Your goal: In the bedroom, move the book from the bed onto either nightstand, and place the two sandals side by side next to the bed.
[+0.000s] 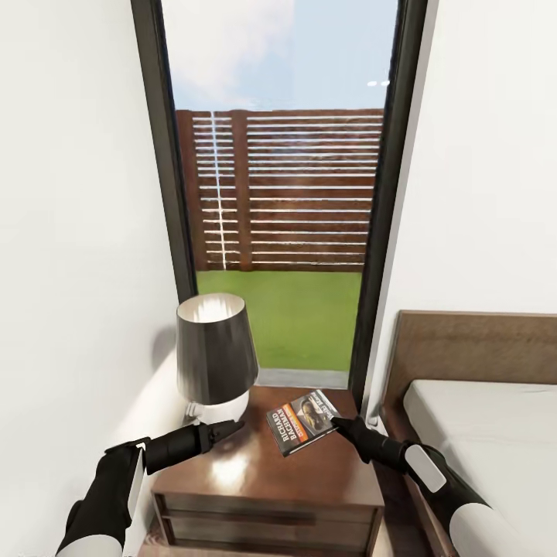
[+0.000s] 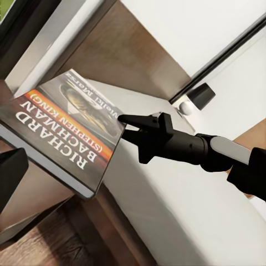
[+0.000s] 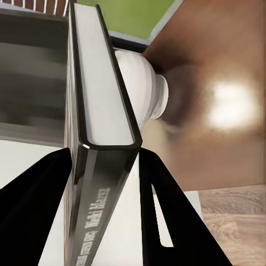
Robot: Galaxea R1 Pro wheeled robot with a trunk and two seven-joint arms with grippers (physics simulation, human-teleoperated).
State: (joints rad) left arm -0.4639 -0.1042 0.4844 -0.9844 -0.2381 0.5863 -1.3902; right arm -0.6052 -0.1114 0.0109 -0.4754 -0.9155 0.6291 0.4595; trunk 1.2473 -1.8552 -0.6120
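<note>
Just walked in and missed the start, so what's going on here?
The robot's right gripper is shut on the book, a Richard Bachman paperback, holding it by one corner over the nightstand beside the bed. Whether the book touches the top yet is unclear. The left gripper hovers over the nightstand near the base of the table lamp, holding nothing.

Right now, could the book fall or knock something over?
Maybe. The right gripper pinches the book only by one edge, so it could slip out. It hangs tilted above the nightstand; let go now, it might land askew. The lamp stands close beside it, so swinging the book that way could bump it.
</note>
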